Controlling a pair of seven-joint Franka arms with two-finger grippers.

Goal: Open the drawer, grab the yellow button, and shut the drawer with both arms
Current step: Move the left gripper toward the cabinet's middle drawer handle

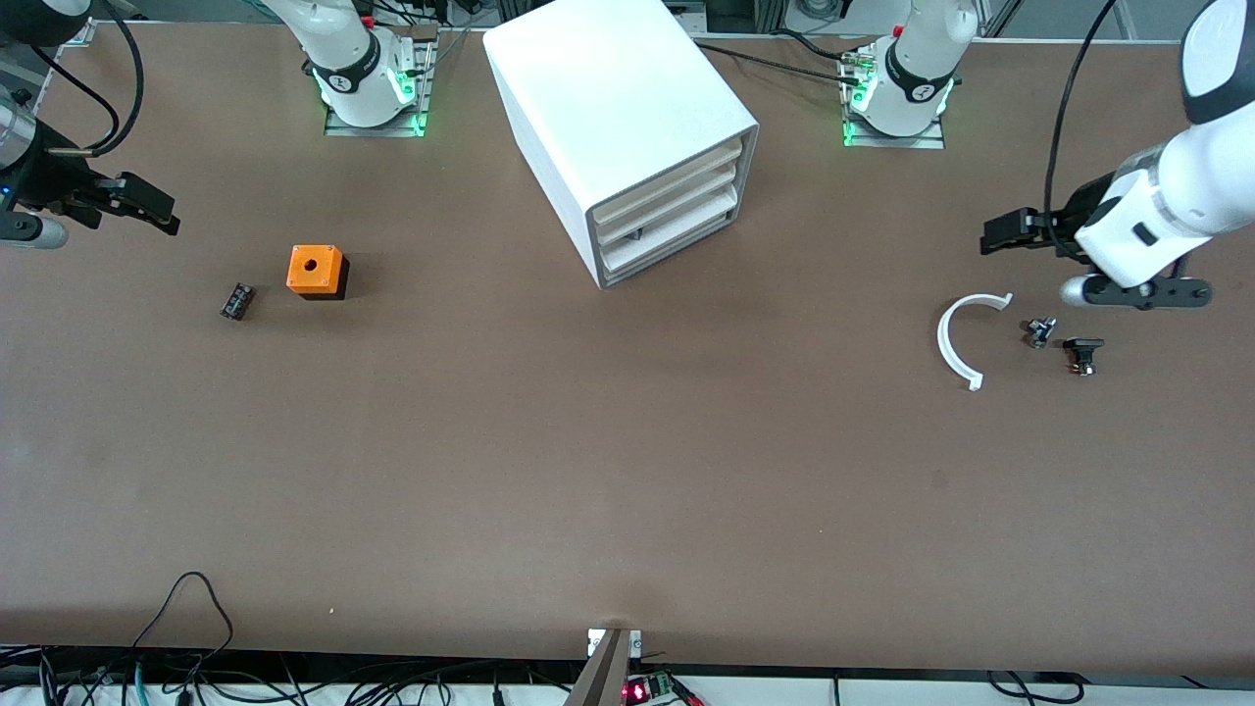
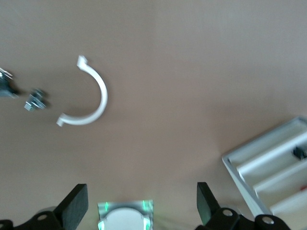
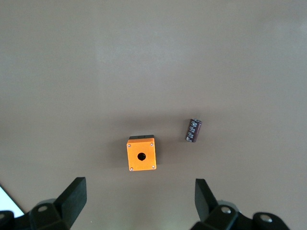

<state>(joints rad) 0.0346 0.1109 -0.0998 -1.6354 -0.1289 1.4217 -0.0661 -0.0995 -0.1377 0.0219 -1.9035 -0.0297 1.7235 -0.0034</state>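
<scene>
Both grippers spread wide, empty: left gripper [image 1: 1002, 235] at table's 3 o'clock, right gripper [image 1: 147, 206] at 9. Cabinet [image 1: 627, 137] at 12, drawers shut, button unseen. You risk pulling the wrong drawer [image 1: 667, 245].

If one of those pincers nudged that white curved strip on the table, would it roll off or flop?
Probably neither. The white curved strip lies flat on the table, so it would likely slide or spin rather than roll. It holds a clean half-ring shape, suggesting stiff plastic. It looks thin, so probably light.
</scene>
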